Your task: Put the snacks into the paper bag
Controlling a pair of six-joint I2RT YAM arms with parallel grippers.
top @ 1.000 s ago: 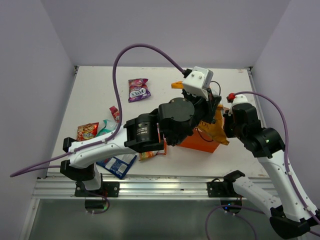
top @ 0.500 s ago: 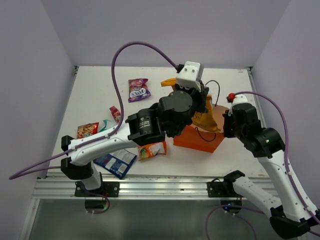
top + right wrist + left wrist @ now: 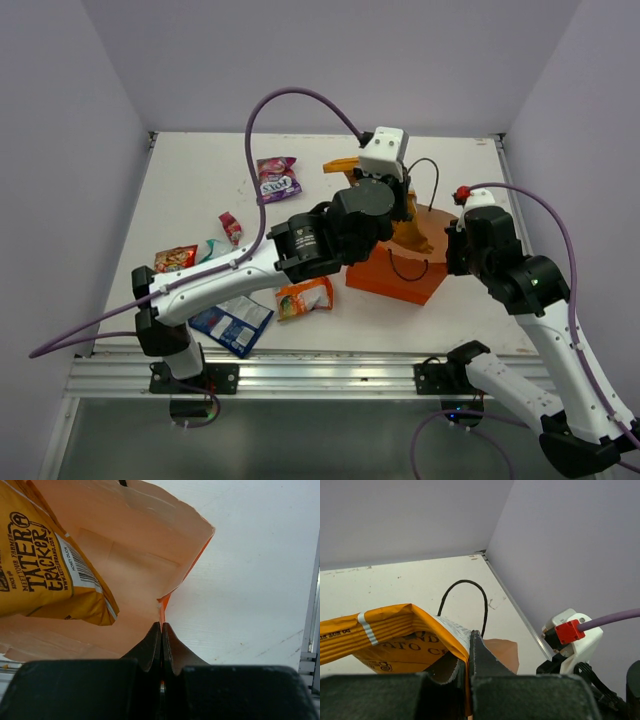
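Top external view, nearest first: a dark blue packet [image 3: 232,322] and an orange-green packet [image 3: 305,297] lay on the counter [image 3: 190,190], at about eight o'clock from the paper bag [image 3: 400,282]. The right tool [image 3: 161,630] was clamped on the bag's rim at two o'clock. Beyond it, the left tool [image 3: 469,647] pinched the orange-yellow packet [image 3: 385,625], partly inside the bag's mouth. Let go there, the packet might snag on the rim and slide back out; tugging the rim could tear it. The purple-pink packet [image 3: 277,178] lay farthest, at ten o'clock.

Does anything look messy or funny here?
Yes. The paper bag stands upright, its rim pinched by the right claw. A yellow packet held by the left claw pokes out of it.
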